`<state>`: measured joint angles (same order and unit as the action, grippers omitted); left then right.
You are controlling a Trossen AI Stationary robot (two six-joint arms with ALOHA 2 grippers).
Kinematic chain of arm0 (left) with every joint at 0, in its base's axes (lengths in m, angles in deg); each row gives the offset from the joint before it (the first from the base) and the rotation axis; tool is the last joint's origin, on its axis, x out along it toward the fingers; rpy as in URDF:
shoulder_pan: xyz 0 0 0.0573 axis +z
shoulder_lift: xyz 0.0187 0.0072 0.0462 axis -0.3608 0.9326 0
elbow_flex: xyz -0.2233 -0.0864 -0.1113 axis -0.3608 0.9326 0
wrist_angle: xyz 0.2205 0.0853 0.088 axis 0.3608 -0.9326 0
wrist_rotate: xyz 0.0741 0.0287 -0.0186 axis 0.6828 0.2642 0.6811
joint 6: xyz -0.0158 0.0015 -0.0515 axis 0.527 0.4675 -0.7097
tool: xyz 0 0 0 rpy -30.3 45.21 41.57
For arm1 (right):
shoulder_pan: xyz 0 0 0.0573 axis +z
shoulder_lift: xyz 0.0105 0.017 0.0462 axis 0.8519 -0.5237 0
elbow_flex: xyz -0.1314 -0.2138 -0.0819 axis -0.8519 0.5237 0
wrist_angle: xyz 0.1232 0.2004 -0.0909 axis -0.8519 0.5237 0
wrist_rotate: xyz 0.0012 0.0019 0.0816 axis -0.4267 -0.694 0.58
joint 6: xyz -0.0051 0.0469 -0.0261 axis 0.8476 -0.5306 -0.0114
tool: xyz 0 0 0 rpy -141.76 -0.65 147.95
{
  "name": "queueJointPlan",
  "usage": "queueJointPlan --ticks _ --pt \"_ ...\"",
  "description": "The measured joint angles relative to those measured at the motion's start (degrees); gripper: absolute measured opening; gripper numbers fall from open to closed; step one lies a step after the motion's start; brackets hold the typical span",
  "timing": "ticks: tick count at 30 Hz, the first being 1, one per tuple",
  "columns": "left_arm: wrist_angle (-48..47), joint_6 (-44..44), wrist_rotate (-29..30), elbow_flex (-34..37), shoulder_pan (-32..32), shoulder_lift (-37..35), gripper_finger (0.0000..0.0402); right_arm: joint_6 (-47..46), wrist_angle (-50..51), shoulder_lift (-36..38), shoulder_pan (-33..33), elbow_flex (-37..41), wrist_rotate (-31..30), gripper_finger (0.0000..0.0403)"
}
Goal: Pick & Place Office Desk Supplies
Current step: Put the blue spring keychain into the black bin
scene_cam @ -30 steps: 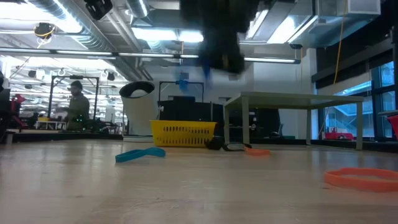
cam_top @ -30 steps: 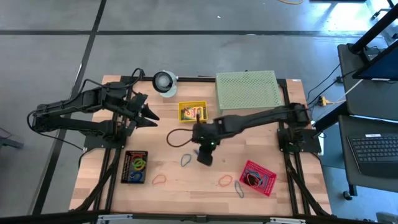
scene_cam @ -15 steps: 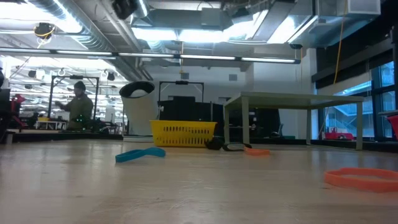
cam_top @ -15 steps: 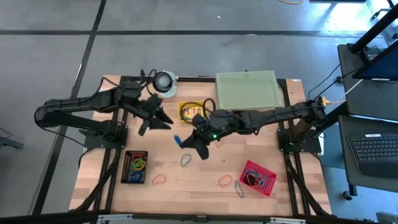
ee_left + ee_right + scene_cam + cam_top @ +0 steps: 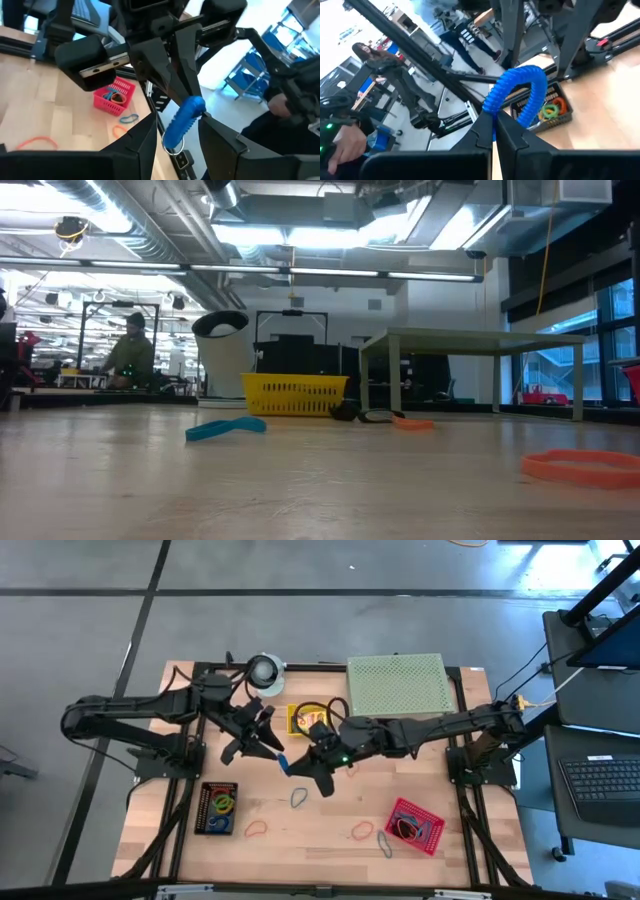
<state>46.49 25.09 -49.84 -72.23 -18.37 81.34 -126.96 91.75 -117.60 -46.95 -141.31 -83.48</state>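
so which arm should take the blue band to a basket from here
Probably the left. The right gripper is shut on the blue rubber band, holding it up between the left gripper's open fingers, a handover. The black basket lies on the left arm's side.

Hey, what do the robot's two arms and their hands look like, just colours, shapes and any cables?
Both arms are dark, near-black, jointed tube segments with thin black cables running along them. The left hand and right hand each end in two flat, tapering black fingers. A small green light glows on the right arm.
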Motion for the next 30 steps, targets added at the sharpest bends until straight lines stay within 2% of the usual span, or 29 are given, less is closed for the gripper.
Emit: queueJointPlan --ticks 5,12,15,19,30 --pt "0.89 1.19 0.12 0.0 -2.14 1.2 0.0139 0.74 -1.07 0.0 -0.3 0.0 1.35 0.0002" --pt "6.83 1.19 0.01 0.0 -4.59 4.2 0.0135 1.18 -2.52 0.0 -0.98 0.0 2.71 0.0002" --pt "6.74 0.36 0.0 0.0 -5.15 4.7 0.0107 1.17 -3.4 0.0 -0.96 0.0 3.38 0.0003" --pt "6.61 -2.84 -0.02 0.0 -5.56 4.9 0.0024 1.16 -3.61 0.0 -0.96 0.0 4.06 0.0023" --pt "2.91 -11.18 2.75 0.0 -6.18 4.38 0.0014 1.18 -3.65 0.0 -0.76 0.0 5.16 0.0021"
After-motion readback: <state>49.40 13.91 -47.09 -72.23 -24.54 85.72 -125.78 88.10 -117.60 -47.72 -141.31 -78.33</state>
